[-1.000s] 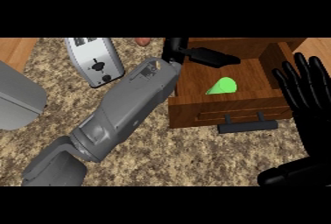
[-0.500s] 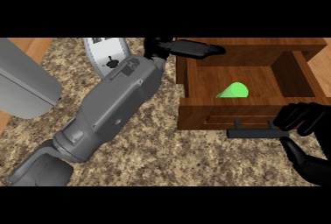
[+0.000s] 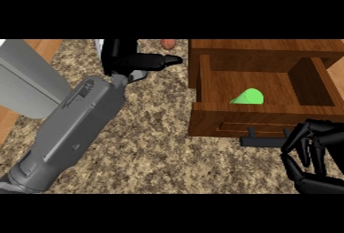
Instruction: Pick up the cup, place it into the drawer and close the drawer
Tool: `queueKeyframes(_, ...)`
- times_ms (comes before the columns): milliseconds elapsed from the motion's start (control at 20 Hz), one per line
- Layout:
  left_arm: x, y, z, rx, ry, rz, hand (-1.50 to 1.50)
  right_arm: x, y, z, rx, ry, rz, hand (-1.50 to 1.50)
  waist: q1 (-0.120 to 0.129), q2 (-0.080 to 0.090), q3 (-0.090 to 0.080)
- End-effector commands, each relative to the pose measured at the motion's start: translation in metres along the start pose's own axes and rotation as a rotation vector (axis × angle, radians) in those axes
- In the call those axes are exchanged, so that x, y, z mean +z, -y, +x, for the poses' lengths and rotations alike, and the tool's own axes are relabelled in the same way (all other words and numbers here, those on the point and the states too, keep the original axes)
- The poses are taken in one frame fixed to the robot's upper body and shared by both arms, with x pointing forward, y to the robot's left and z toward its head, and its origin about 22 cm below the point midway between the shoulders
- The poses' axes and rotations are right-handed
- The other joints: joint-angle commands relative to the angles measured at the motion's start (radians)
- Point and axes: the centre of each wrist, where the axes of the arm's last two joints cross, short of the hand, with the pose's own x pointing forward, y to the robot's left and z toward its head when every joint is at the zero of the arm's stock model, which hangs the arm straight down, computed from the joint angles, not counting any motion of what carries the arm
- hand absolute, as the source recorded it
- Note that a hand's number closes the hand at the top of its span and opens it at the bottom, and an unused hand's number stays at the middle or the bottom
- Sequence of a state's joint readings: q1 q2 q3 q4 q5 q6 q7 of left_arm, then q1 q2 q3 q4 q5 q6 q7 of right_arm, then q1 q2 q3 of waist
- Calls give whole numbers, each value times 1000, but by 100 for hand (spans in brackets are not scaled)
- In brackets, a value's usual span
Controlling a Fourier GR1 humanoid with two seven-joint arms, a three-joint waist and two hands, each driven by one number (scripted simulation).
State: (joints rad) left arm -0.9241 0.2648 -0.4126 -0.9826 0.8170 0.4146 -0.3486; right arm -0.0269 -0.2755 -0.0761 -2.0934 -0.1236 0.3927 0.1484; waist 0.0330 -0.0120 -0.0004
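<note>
Green cup lying inside the open wooden drawer.

The cup lies on its side on the floor of the drawer, which stands pulled out over the granite counter. The right hand, fingers curled, rests at the dark drawer handle. The left hand, near the counter's back, has straight fingers and holds nothing.

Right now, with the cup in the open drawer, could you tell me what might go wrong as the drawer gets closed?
1. The right robot hand is curled beside the drawer handle; its fingers may slip off the dark bar during the push.
2. The green cup lies on its side in the drawer and could roll when the drawer moves.
3. The left robot hand sits close to the drawer's left wall and could catch it.
</note>
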Motion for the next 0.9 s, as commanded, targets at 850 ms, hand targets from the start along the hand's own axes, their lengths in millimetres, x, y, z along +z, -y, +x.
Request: queueKeyframes(850, 143, -155, 14, 23, -4, 59, -150, -35, -41, -72, 605, -139, 231, 150, -10, 12, 0)
